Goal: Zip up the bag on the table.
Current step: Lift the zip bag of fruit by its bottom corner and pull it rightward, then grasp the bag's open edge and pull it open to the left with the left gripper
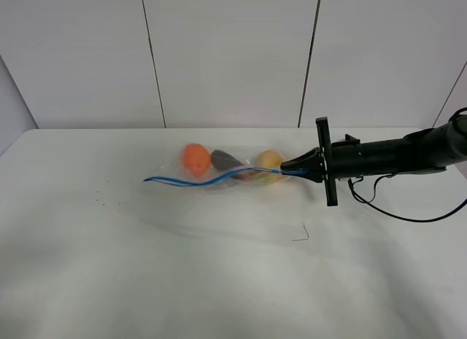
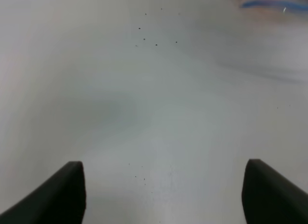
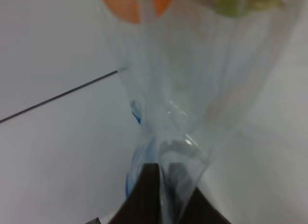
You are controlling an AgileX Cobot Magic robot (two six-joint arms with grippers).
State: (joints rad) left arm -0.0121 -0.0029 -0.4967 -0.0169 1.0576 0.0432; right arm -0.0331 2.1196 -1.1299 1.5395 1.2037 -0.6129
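Here the right gripper (image 1: pixel 290 166) is pinched closed on the right end of the bag (image 1: pixel 219 171), right at its blue zipper strip (image 1: pixel 191 182). The bag lies toward the far middle of the table (image 1: pixel 219 273), and the strip waves leftward. The left gripper (image 2: pixel 166 188) hangs over bare tabletop, fingers spread wide, holding nothing.
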